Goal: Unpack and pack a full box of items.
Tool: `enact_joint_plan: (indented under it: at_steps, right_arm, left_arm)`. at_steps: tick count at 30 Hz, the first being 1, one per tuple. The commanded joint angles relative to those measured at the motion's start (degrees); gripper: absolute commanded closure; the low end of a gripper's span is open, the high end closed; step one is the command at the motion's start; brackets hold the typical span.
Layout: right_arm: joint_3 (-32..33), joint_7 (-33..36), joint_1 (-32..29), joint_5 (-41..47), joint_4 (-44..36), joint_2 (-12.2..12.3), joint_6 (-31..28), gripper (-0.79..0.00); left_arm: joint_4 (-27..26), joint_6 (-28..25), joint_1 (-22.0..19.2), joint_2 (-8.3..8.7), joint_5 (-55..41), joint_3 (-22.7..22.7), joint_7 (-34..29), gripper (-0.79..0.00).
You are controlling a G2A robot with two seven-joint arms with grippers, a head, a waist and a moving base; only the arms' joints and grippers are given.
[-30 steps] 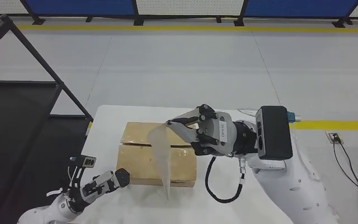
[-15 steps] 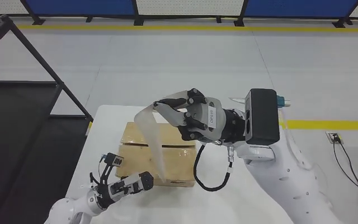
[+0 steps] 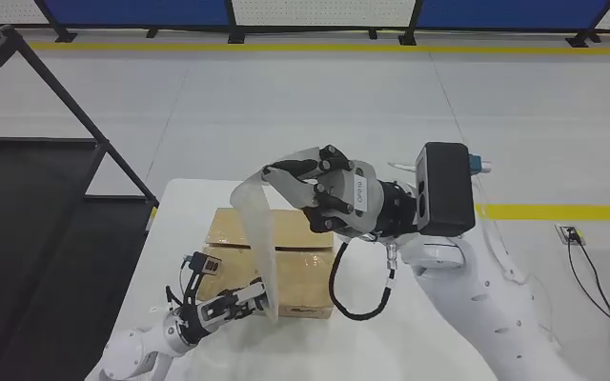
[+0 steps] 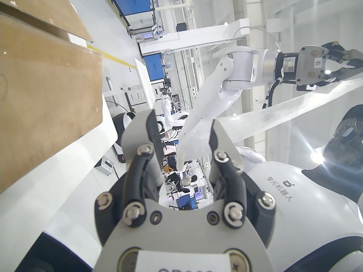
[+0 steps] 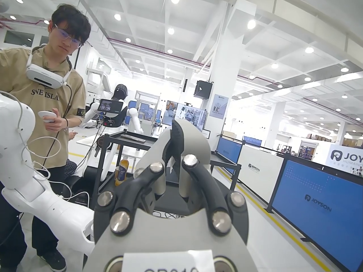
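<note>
We see one white table [image 3: 181, 219] with one brown box [image 3: 224, 267] on it. We count two tools and one long clear strip [image 3: 254, 224].

We start at the left. The left tool [image 3: 255, 290] is low down, by the near side of the box. Its two fingers [image 4: 150, 131] are spread wide apart. In the left wrist view, the loose tip of the strip hangs in the gap between those two fingers. The tip lies close to one finger, and we cannot tell if it touches it. This tool is not pinching anything.

Next comes the strip. It is thin and see-through. It goes up from the left tool and passes over the top of the box. Then it bends in a curve and ends at the right tool.

Then comes the box. It sits flat near the middle of the table. Its two top flaps are folded down, with one line between them. We cannot see inside it.

Last, at the right, the right tool [image 3: 297, 176] is high up over the far side of the box. Its two fingers are pressed together on the top end of the strip. In the right wrist view, the two fingers meet with hardly any gap.
</note>
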Motion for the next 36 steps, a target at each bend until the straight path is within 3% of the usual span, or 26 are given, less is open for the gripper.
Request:
enact_joint_plan:
  at_steps: [1,9,11,13,24,36]
  right_arm:
    - [0.5,-0.3,-0.4,-0.3,0.0,0.0,-0.2,0.000]
    - [2.2,-1.4,-1.6,-0.8,0.5,-0.2,-1.0,0.000]
    - [2.4,-1.6,-1.7,-0.9,0.6,-0.3,-1.2,0.000]
    - [2.5,-1.9,-1.6,-1.0,0.8,-0.5,-1.5,0.000]
    - [2.2,-2.3,-0.7,-1.3,0.5,-1.3,-1.2,0.000]
    - [2.2,-2.4,-0.2,-1.4,-0.2,-2.2,0.0,0.000]
  left_arm:
    - [0.1,-0.1,-0.1,0.05,0.0,-0.3,-0.2,0.000]
    - [-1.1,0.5,0.7,0.36,-1.0,-2.2,-1.1,0.000]
    - [-1.1,0.6,0.8,0.39,-1.1,-2.4,-1.0,-0.280]
    - [-0.8,0.6,0.8,0.39,-0.7,-2.4,-0.3,-0.785]
    - [0.2,-2.9,0.7,-0.32,0.3,-0.5,6.5,-0.785]
    - [-0.8,-4.9,-0.2,-1.02,0.7,3.1,6.6,-0.748]
